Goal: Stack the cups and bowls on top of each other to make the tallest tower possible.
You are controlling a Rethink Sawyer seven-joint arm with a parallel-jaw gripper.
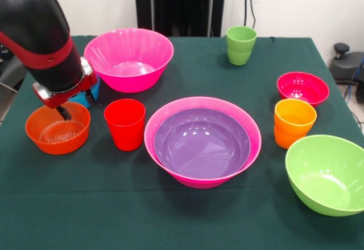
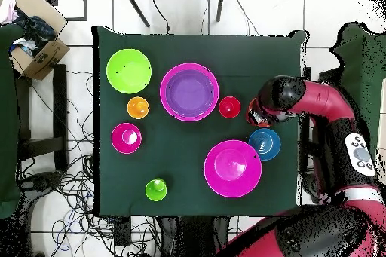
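Ten pieces of plastic are spread over a dark green tablecloth (image 1: 170, 216), and the only stacking so far is the purple bowl (image 1: 202, 142) nested inside a hot-pink bowl (image 1: 202, 140) mid-table, so that's the tower base. I'll use that pair as the landmark.

In the front view, just left of it stands the red cup (image 1: 125, 123), and further left the orange-red bowl (image 1: 58, 127). The gripper (image 1: 63, 112) hangs right over that orange-red bowl with its tip dipping inside the rim; honestly can't tell whether the fingers are spread or closed. A blue bowl (image 1: 91, 92) peeks out behind the arm. Behind the landmark and to the left sits the second hot-pink bowl (image 1: 129, 58), empty. The green cup (image 1: 241, 44) is far behind on the right. Right of the landmark: the orange cup (image 1: 294, 122), the crimson bowl (image 1: 302, 87) behind it, and the big lime green bowl (image 1: 327, 173) toward the near corner.

Room-wise, the overhead view shows a white tiled floor (image 2: 83, 13) with tangled cables (image 2: 75, 186) beside the table and an open cardboard box (image 2: 38, 43) off one corner.
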